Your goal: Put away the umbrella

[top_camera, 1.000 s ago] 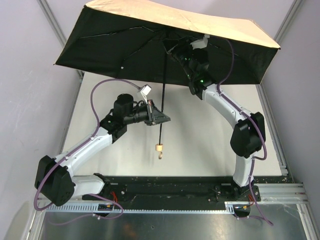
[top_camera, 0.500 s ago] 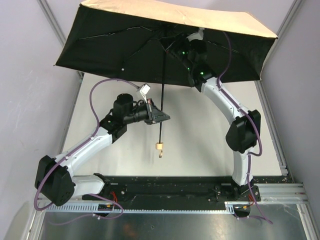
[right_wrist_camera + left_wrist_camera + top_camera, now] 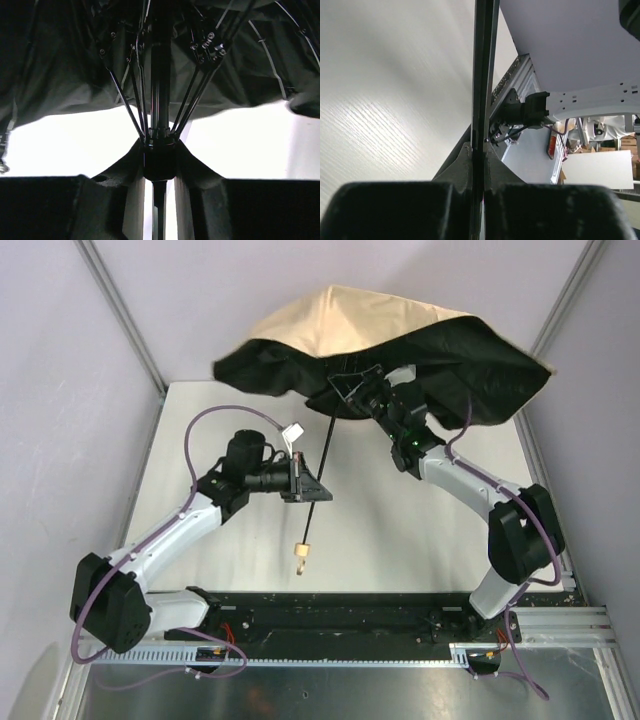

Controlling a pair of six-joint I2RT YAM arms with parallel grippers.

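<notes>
Left fingers (image 3: 457,167) clamped tight on black shaft (image 3: 325,445) of umbrella (image 3: 370,325). Right fingers (image 3: 125,165) closed around runner (image 3: 160,162) under sagging, half-folded canopy at 12 o'clock, held up above bench (image 3: 400,530). Tan handle (image 3: 301,553) hangs toward 6 o'clock.

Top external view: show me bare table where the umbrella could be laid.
Bare table lies between the umbrella's shaft and the right arm. Crowded: the far end under the canopy, and around the left pincer.
</notes>
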